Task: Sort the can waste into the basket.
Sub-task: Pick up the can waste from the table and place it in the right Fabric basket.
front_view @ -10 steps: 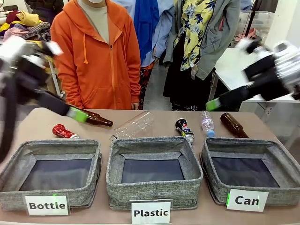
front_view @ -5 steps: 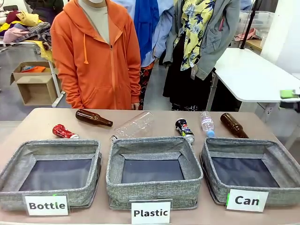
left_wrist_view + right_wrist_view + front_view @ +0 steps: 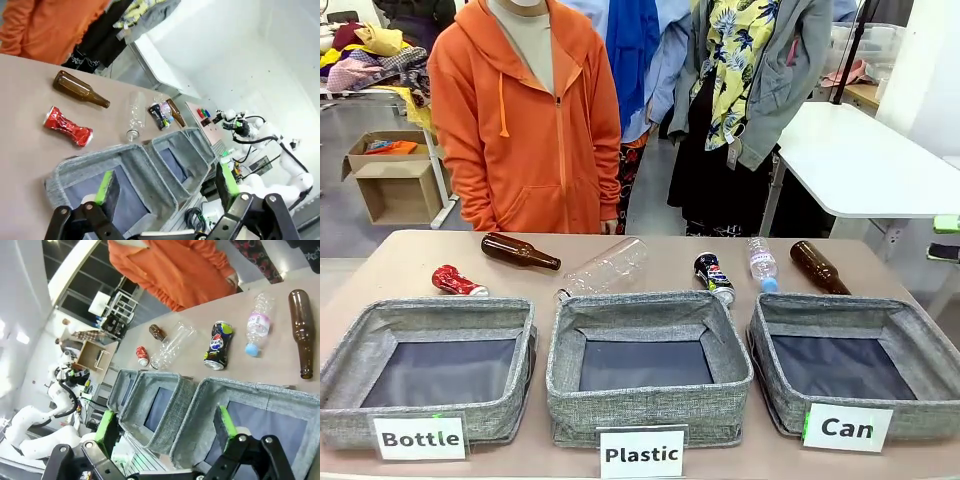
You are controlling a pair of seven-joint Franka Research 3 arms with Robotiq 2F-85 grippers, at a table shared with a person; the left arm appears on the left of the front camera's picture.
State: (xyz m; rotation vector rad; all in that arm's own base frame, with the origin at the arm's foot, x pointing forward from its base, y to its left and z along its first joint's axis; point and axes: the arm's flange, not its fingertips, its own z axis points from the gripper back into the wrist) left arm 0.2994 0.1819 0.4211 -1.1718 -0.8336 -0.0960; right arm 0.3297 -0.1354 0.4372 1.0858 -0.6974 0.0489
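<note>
Lying far left: we see the crushed red can (image 3: 458,281) on the worktop (image 3: 390,262), just behind the Bottle bin (image 3: 430,306), near a brown bottle (image 3: 518,251).
Middle: we find the dark can (image 3: 714,276) on its side at the Plastic bin's (image 3: 645,300) far right corner, beside a small clear bottle (image 3: 761,262).
Front right: the Can basket (image 3: 840,303) stands with its dark liner showing.
Left pincer (image 3: 166,184): fingers wide apart, gripping nothing, bins below.
Right pincer (image 3: 166,424): fingers wide apart, gripping nothing, Can basket showing between them.
</note>
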